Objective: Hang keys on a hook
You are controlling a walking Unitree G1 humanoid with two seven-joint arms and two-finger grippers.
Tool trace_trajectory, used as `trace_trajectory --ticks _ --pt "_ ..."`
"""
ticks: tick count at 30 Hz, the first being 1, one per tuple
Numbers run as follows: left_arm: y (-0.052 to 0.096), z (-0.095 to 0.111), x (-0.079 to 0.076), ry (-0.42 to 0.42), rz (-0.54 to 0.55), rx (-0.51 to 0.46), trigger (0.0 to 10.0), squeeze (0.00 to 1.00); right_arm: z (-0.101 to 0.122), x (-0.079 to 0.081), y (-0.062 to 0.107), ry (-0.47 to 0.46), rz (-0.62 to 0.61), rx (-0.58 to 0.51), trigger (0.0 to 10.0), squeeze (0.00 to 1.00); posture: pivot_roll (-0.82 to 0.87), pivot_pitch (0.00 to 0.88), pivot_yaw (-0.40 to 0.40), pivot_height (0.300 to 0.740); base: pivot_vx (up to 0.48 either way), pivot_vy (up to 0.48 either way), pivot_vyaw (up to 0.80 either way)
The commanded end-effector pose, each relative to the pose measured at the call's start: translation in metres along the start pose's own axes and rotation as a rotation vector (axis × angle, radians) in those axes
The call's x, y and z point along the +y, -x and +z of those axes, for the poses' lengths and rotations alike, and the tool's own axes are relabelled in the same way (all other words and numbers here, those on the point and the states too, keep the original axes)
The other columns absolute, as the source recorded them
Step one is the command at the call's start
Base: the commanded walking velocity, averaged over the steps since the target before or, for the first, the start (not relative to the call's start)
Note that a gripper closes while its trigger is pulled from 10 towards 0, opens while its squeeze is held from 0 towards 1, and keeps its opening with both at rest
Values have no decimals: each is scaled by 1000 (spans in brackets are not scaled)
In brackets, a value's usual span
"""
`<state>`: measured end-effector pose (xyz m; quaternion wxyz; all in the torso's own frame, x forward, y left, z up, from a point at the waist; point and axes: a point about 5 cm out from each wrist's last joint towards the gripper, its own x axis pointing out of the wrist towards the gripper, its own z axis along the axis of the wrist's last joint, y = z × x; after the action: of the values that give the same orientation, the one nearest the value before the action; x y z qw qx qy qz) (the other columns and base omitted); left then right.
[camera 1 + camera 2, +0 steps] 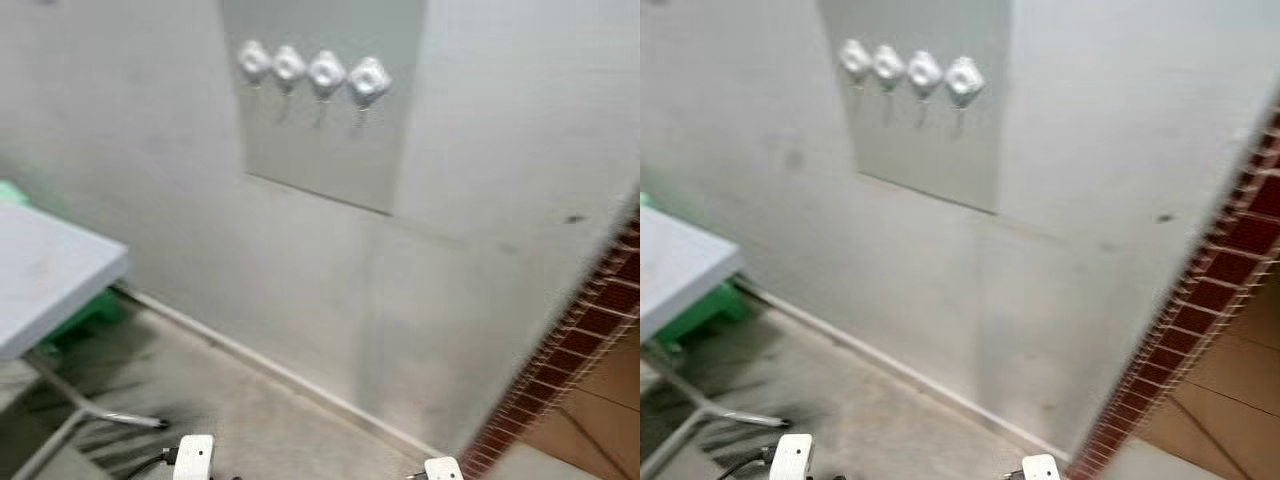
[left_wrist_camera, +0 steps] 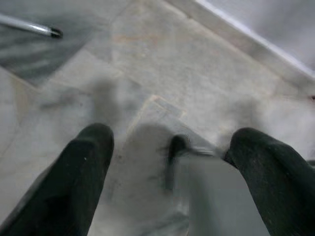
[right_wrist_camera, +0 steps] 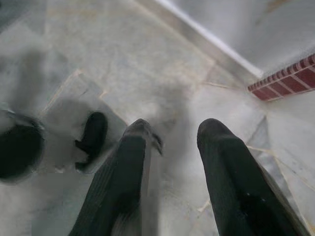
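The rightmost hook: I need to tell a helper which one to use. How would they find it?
On the pale wall is a grey rectangular panel. Four white hooks run across its top; the rightmost hook sits lowest, nearest the brick edge.

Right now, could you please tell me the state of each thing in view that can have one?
Hooks: four white ones in a row on a grey panel on the wall; nothing can be made out hanging from them, though the view is blurred.
Left gripper: open, empty, pointing down at the floor.
Right gripper: open, pointing down at the floor.
Table: standing at the robot's left, legs on the floor.
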<state>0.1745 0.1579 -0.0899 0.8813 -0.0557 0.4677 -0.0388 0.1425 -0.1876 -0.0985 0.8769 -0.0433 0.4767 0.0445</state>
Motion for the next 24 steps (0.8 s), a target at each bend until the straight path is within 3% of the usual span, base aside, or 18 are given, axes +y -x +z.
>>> trace_trajectory --ticks 1,21,24 --pt "2 -2 10 -8 21 13 10000 0 5 6 -2 2 16 -16 10000 0 -17 0 23 740 0 0 800" --pt "2 -4 9 2 24 18 10000 0 7 6 -2 21 24 -15 10000 0 -8 0 16 740 0 0 800" --pt "2 -4 9 4 24 18 10000 0 7 6 -2 21 25 -15 10000 0 -6 0 12 740 0 377 800"
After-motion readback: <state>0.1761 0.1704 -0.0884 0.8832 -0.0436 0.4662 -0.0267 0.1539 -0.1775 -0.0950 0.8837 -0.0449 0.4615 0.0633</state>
